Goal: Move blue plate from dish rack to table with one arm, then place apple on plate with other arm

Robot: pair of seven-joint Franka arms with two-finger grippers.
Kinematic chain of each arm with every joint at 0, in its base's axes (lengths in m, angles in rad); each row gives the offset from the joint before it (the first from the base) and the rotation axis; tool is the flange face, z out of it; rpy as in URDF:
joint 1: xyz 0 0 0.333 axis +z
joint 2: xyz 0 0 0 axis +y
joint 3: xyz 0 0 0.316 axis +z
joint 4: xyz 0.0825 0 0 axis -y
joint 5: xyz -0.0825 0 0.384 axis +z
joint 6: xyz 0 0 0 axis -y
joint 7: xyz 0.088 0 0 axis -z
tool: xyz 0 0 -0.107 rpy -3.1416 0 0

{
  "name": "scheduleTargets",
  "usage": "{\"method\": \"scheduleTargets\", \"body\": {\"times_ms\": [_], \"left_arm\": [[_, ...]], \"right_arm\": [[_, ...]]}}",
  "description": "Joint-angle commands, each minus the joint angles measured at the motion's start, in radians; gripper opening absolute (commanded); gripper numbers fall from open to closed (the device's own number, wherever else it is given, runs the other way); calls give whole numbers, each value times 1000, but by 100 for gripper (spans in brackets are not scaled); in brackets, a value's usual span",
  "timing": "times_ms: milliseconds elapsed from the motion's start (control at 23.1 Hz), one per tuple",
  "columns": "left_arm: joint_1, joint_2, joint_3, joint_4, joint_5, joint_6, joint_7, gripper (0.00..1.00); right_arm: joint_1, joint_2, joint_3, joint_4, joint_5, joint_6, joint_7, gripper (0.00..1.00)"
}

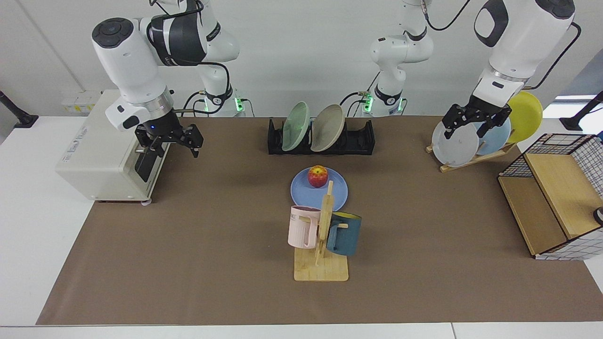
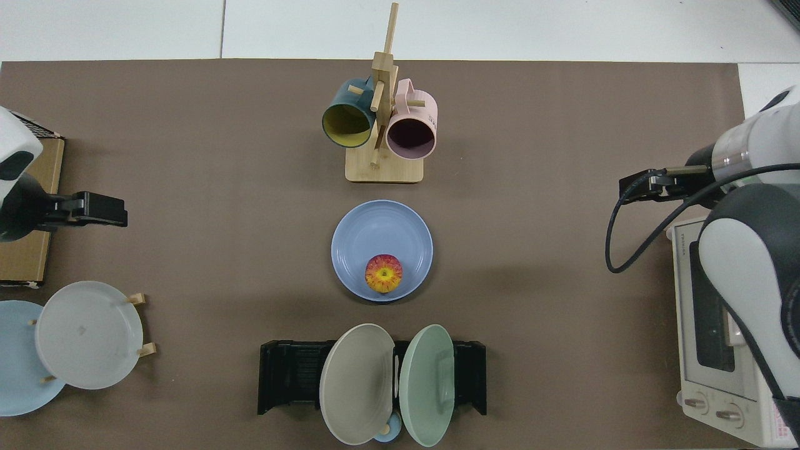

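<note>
The blue plate (image 1: 319,192) lies flat on the brown mat near the middle of the desk (image 1: 198,263), between the dish rack (image 1: 321,137) toward the robots' edge and a wooden mug tree (image 1: 321,245) toward the camera-side edge. The apple (image 1: 318,176) sits on the plate, off-centre toward the rack; the top view shows the same placing – apple (image 2: 384,273) on the rack-side half of the plate (image 2: 382,232). The rack (image 2: 294,376) holds a pale green plate (image 1: 296,126) and a beige plate (image 1: 327,127), both upright.

The right tool (image 1: 170,145) hangs in the air just before the toaster oven (image 1: 110,146) at one end of the desk – fingers spread, nothing between them. The left tool (image 1: 473,122) hovers in front of the grey plate (image 1: 454,145) on the slanted wooden stand at the opposite end, fingers likewise apart and empty.
</note>
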Motion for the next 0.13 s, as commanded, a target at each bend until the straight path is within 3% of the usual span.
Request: {"method": "scheduleTargets", "body": {"times_ms": [0,87], "left_arm": [[-10,-11,8,-23,-13,23,-4,100],[-10,-11,8,-25,-13,23,-4,100]], "right_arm": [[-31,-19,16,-26,9,13,21,100],[-31,-19,16,-28,9,15,24,100]]}}
